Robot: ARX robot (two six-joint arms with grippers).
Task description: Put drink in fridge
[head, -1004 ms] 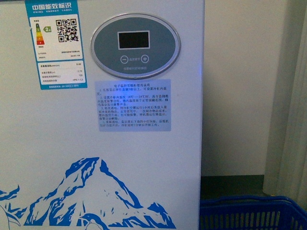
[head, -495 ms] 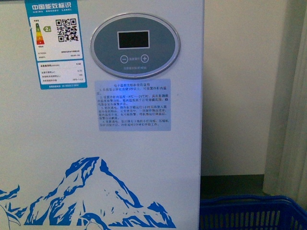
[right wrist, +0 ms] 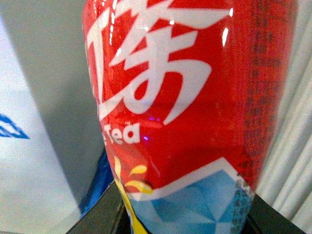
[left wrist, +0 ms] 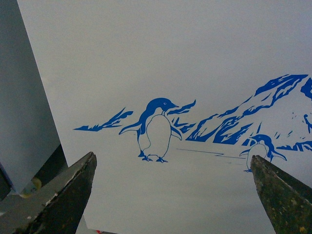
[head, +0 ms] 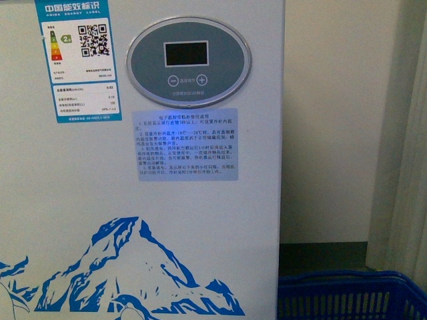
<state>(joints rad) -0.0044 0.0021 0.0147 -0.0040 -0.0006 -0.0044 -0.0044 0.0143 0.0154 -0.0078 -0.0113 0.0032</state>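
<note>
The fridge [head: 133, 220] fills the front view as a white wall with a blue mountain print, an oval control panel [head: 189, 62] and stickers; neither arm shows there. In the left wrist view the fridge [left wrist: 161, 58] side with a blue penguin stands close ahead, and my left gripper [left wrist: 170, 168] is open with nothing between its dark fingertips [left wrist: 73, 187]. The drink [right wrist: 185, 112] fills the right wrist view, its red label with white characters up close. My right gripper [right wrist: 183, 219] is shut on it near the label's blue lower band. Its cap is out of view.
A blue plastic crate [head: 350, 297] sits low at the right of the fridge, in front of a pale wall and a curtain [head: 407, 133]. A grey surface [left wrist: 22, 97] stands beside the fridge in the left wrist view.
The front view has shifted very slightly; the panel and stickers sit a touch higher in the picture. Nothing else differs.
</note>
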